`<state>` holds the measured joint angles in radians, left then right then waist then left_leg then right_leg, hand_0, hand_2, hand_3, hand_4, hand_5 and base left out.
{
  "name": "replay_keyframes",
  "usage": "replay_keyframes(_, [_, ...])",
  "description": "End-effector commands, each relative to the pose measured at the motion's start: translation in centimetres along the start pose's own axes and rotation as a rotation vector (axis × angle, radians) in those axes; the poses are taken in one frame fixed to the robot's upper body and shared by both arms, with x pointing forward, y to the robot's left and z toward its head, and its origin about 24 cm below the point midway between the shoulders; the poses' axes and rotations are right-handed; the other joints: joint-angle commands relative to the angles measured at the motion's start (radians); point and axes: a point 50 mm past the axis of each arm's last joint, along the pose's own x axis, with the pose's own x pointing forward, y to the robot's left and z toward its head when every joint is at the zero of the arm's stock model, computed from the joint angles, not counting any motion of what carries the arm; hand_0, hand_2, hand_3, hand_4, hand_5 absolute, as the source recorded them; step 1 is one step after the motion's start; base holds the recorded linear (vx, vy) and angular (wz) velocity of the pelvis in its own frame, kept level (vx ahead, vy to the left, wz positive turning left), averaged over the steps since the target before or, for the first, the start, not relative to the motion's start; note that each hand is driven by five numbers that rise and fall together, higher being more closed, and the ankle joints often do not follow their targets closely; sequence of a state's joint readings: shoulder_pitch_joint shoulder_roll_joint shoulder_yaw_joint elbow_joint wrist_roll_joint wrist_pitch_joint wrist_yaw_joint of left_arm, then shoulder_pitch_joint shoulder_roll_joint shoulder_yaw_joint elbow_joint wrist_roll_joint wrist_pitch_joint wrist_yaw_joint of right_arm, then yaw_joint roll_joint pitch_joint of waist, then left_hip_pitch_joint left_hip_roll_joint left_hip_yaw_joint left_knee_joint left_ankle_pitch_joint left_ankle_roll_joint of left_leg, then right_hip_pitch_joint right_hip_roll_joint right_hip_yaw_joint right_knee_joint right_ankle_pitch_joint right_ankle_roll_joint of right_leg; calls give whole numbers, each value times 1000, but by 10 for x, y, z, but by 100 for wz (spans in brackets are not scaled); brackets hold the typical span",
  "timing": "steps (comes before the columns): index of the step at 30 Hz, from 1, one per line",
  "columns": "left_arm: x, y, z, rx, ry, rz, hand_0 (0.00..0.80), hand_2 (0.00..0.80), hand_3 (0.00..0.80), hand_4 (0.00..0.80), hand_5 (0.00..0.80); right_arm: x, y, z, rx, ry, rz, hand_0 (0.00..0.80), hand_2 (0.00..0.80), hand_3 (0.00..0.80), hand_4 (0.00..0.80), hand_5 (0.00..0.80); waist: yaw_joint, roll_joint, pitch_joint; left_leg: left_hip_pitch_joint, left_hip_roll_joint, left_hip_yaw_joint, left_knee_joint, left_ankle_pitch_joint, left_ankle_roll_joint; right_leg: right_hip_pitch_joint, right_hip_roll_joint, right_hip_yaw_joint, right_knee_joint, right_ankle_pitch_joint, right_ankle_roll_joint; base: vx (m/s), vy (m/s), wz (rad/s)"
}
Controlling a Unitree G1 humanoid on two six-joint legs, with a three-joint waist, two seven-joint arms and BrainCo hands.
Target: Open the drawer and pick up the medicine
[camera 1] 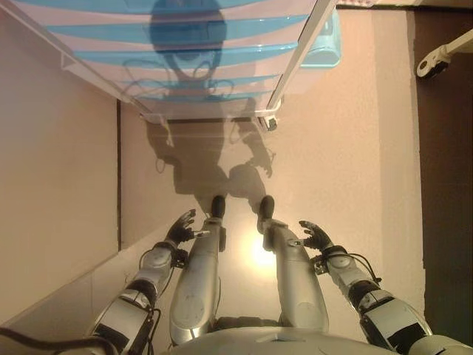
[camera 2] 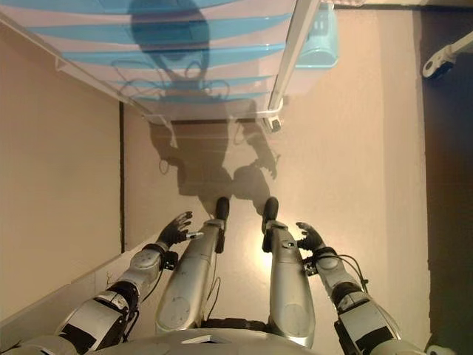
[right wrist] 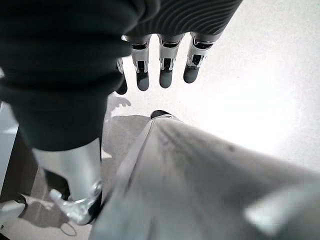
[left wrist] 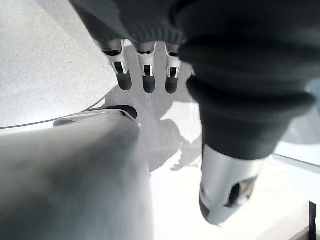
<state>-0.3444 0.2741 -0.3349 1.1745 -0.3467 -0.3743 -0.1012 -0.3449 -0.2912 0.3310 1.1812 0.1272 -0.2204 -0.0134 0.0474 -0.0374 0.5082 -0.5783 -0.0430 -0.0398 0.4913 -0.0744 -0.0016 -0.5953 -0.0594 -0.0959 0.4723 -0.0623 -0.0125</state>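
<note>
A drawer unit (camera 1: 199, 52) with translucent blue-striped drawer fronts stands ahead at the top of the eye views, all drawers looking closed. No medicine shows in any view. My left hand (camera 1: 180, 229) hangs low at my left side, fingers relaxed and holding nothing; its fingers (left wrist: 145, 67) hang straight over the floor in the left wrist view. My right hand (camera 1: 316, 237) hangs at my right side, equally relaxed and empty, with its fingers (right wrist: 165, 67) straight in the right wrist view. Both hands are far short of the drawers.
A pale blue plastic container (camera 1: 321, 44) stands to the right of the drawer unit. A wall (camera 1: 52, 185) runs along the left. A white caster leg (camera 1: 443, 59) shows over the dark floor strip at the far right. Beige floor (camera 1: 340, 163) lies between me and the drawers.
</note>
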Motion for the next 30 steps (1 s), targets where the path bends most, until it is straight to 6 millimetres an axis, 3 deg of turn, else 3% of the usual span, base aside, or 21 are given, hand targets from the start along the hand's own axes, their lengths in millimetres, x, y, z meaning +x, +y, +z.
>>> replay_keyframes(1, [-1, -3, 11, -136, -111, 32, 0, 0, 0, 0, 0, -12, 4, -27, -20, 64, 23, 0, 0, 0, 0, 0, -13, 22, -14, -21, -74, 48, -24, -7, 74, -31, 65, -3, 79, -28, -13, -1, 67, -4])
replay_keyframes(14, [3, 15, 108, -584, -616, -96, 0, 0, 0, 0, 0, -17, -13, -33, -7, 71, 4, 0, 0, 0, 0, 0, -66, 31, 12, -57, -54, 90, 28, -24, 75, -82, 92, 39, 124, -35, -26, 23, 55, -5])
replay_keyframes(24, [-12, 66, 180, -937, -1048, -253, 0, 0, 0, 0, 0, -25, -12, -47, 10, 100, 18, 0, 0, 0, 0, 0, -120, -12, 12, -65, -37, 142, 94, -76, 91, -74, 101, 79, 73, 12, -14, 44, 9, -18])
replay_keyframes(28, [-22, 86, 211, -973, -1194, -287, 0, 0, 0, 0, 0, -28, -5, -53, 8, 106, 44, 0, 0, 0, 0, 0, -134, -36, 12, -70, -27, 158, 116, -96, 97, -69, 102, 90, 50, 28, -7, 43, -26, -21])
replay_keyframes(30, [-30, 98, 238, -964, -1282, -294, 0, 0, 0, 0, 0, -30, 1, -57, 0, 111, 67, 0, 0, 0, 0, 0, -142, -46, 11, -62, -20, 157, 140, -143, 96, -57, 107, 97, 51, 8, 2, 106, -8, -17])
